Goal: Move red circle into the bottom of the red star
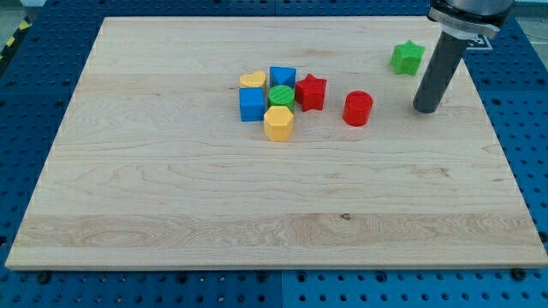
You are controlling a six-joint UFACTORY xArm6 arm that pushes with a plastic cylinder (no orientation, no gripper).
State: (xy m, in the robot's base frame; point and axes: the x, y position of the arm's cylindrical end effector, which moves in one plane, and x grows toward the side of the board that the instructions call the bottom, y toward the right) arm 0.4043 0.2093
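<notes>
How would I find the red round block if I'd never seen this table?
Start at the huddle of blocks near the wooden board's middle top. Step off its right side, past the red star. The red circle stands alone there, a smooth cylinder, between the star and my tip.

This is looking like a robotics lab or test bench rather than a home: a pale wooden board (pixel 274 214) is lying on a blue metal perforated table (pixel 34 68) whose regular grid of holes is showing all around it. A dark cylindrical rod (pixel 435 73) is hanging from a black machine mount at the view's top right, and small coloured plastic blocks, like the green star block (pixel 408 57), are sitting on the board. A yellow-and-black striped strip (pixel 10 43), possibly hazard tape, is showing at the top left edge.
</notes>
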